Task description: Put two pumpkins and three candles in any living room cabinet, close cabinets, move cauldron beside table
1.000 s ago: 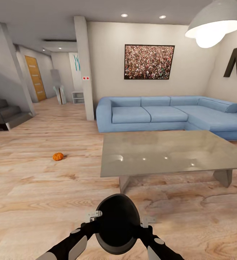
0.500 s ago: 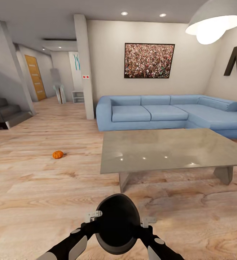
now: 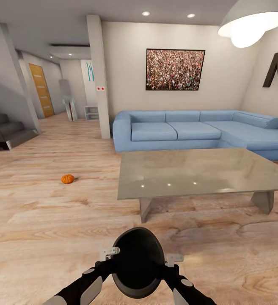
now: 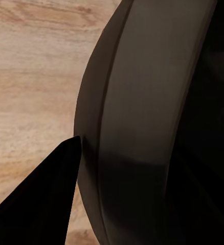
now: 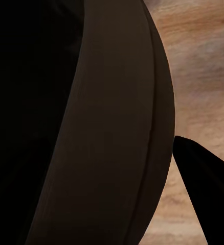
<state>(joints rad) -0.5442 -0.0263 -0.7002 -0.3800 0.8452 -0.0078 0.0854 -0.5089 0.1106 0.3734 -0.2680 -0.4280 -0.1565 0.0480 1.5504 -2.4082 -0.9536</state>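
Cauldron [image 3: 138,262] hangs pinched between both sets of fingers, left [image 3: 109,253] and right [image 3: 172,257] each pressing one flank, presumably because the pot is too wide for one set; whether either closes around anything I cannot tell. Ahead of the fingers stands the grey surface [image 3: 198,171], its likely destination. One pumpkin [image 3: 67,178] lies on the floor, ahead and leftward.

Light wood floor [image 3: 37,220], grey table [image 3: 194,171] at 1 o'clock, blue sofa [image 3: 198,131] behind, maybe stairs [image 3: 5,131] at 10.
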